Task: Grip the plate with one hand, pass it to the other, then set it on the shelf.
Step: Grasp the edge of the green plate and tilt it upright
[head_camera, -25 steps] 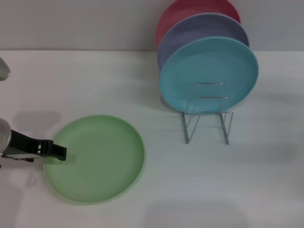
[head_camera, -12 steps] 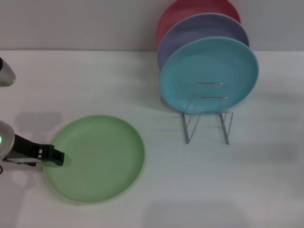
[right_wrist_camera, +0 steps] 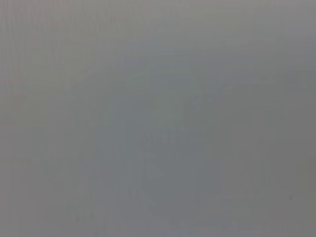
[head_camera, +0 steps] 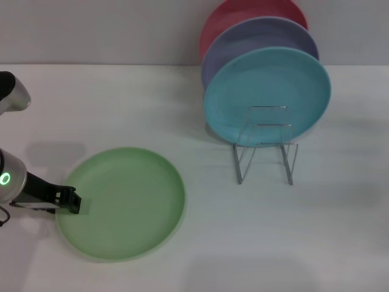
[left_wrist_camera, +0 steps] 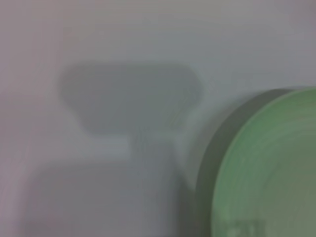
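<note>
The white table [head_camera: 182, 109] carries the light green plate [head_camera: 121, 204], which lies flat on its near left part, well apart from the wire shelf [head_camera: 265, 146] at the far right, where a turquoise plate [head_camera: 267, 91], a lavender plate [head_camera: 255, 39] and a pink plate [head_camera: 243, 15] stand on edge. The left gripper [head_camera: 72, 201] sits low at the green plate's left rim; whether it is spread or pinching cannot be told.
</note>
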{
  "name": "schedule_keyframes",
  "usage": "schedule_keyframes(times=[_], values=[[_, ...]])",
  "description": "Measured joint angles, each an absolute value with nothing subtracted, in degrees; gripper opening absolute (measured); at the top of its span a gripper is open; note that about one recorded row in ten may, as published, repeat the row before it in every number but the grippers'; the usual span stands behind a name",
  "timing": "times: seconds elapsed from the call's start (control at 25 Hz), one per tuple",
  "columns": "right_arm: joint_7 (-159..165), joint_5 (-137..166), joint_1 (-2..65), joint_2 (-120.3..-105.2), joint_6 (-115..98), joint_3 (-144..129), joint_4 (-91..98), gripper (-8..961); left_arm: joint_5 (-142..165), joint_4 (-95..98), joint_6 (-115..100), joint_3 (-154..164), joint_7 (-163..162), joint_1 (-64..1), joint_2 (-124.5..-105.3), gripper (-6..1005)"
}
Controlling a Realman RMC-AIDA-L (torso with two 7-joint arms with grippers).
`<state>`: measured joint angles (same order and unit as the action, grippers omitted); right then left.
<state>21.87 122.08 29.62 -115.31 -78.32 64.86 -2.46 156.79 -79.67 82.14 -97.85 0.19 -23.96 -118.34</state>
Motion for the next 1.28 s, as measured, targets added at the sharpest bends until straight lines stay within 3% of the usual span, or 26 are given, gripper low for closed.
schedule_keyframes(times=[0.44,0.84,1.28], values=[[21.9,122.1,29.8,-115.31,-78.2,64.9,-2.5,753,158.4,-79.0,82.5,-97.8,0.3,-24.9,-118.27,260],[21.9,122.1,30.0,-115.26,-77.5,64.9,-2.5,753,158.5,-78.9,82.6,-97.8,0.9,-25.2,-118.23,193],[21.9,122.1,30.0,-115.22,-77.5,65.4,-2.5,753,158.1,-78.7,83.4,-98.5,1.4,-25.4,-118.20,40]])
